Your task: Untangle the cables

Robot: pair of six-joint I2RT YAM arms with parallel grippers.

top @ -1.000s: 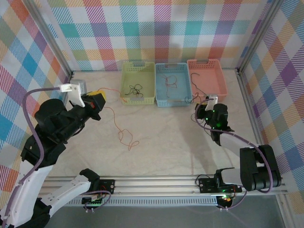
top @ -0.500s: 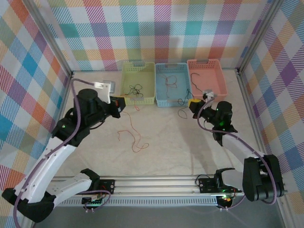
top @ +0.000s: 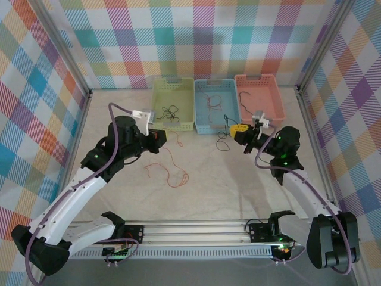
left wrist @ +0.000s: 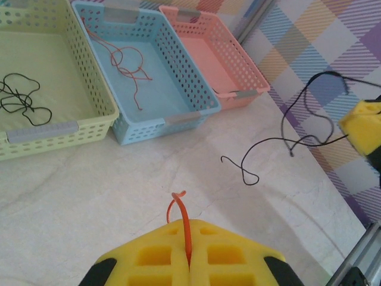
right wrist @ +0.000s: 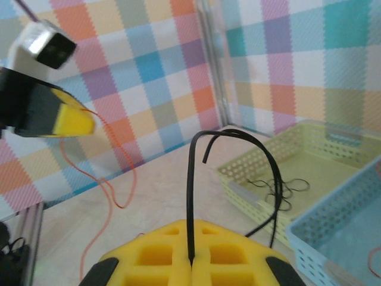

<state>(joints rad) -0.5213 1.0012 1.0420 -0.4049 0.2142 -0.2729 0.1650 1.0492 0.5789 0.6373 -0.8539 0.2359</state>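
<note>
While both arms reach over the pale surface (top: 208, 190), each end effector is clamped on one cable. In the top view the left end effector (top: 156, 138) sits toward 10 o'clock of the surface centre. The left wrist view shows its yellow pads pressed together (left wrist: 187, 262) on the red-orange cable (left wrist: 186, 229). The rest of that cable trails down to 6 o'clock from the end effector and lies in loose loops on the surface (top: 169, 173). The right end effector (top: 239, 130) sits toward 2 o'clock, near the front of the blue basket (top: 211, 129). Its pads are likewise closed (right wrist: 191, 262) on the black cable (right wrist: 190, 185), which arches upward in the right wrist view. In the top view the black cable hangs toward 8 o'clock, its lower end curling at the surface (top: 223, 142). Three baskets stand in a row at 12 o'clock: the green basket (top: 172, 127), the blue basket and the pink basket (top: 262, 95). A second black cable (top: 169, 113) lies coiled in the green basket, and a second red-orange cable (top: 212, 101) lies in the blue basket.
</note>
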